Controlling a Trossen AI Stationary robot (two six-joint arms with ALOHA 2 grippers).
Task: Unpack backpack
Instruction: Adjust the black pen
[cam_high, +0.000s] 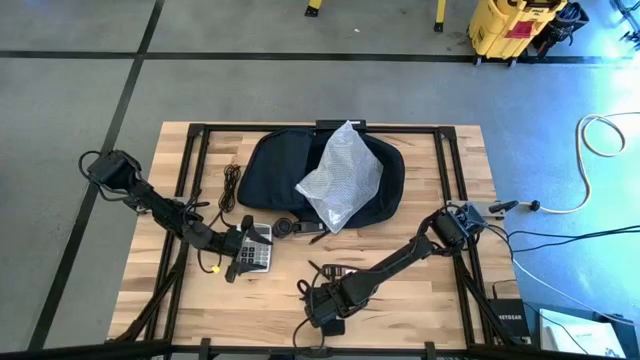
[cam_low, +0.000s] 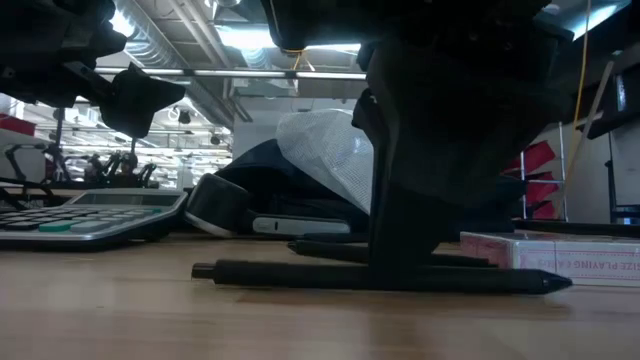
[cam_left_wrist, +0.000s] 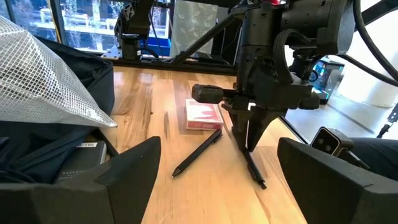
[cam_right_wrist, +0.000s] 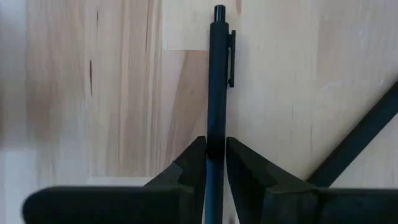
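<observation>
Right gripper (cam_right_wrist: 216, 155) pinches a black pen (cam_right_wrist: 217, 81) flat on the desk (cam_high: 420, 290), setting it down; left gripper (cam_high: 240, 258) waits wide.

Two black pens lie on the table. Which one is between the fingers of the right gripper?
The pen lying straight under the right gripper, its fingers closed around its barrel. The other pen lies free beside it, angled toward the red playing-card box.
</observation>
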